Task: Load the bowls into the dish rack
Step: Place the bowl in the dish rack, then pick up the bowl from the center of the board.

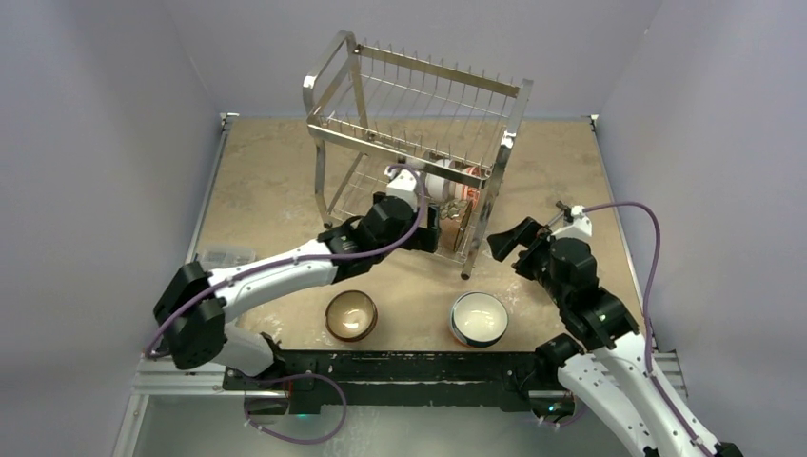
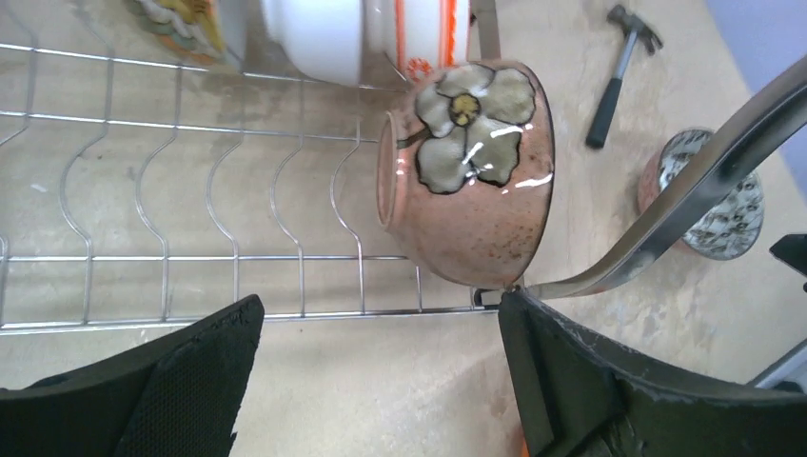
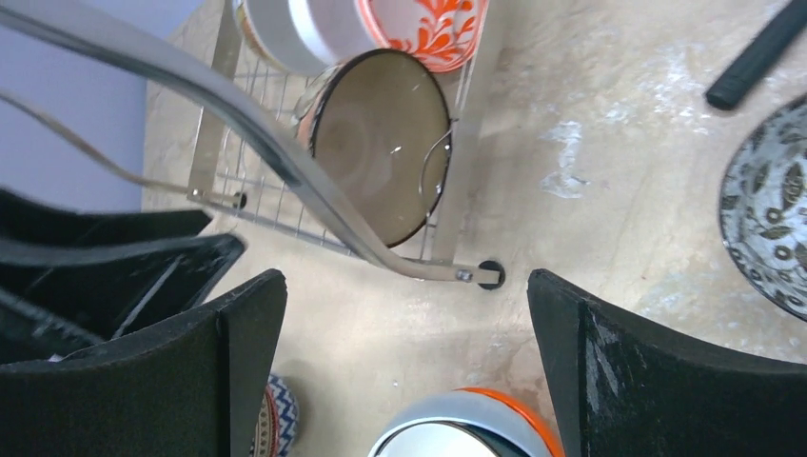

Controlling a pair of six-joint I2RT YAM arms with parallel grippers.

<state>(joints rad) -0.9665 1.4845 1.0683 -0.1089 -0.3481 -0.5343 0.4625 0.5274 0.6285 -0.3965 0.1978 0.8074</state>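
While left gripper and right gripper gape empty — flowered bowl just beyond left jaws — we should retreat straight.

The wide-spread hand faces a brown bowl standing on edge in the dish rack.

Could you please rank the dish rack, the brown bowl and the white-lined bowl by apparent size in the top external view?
1. dish rack, by far the largest.
2. brown bowl and white-lined bowl: these look about alike, so I would not rank them.
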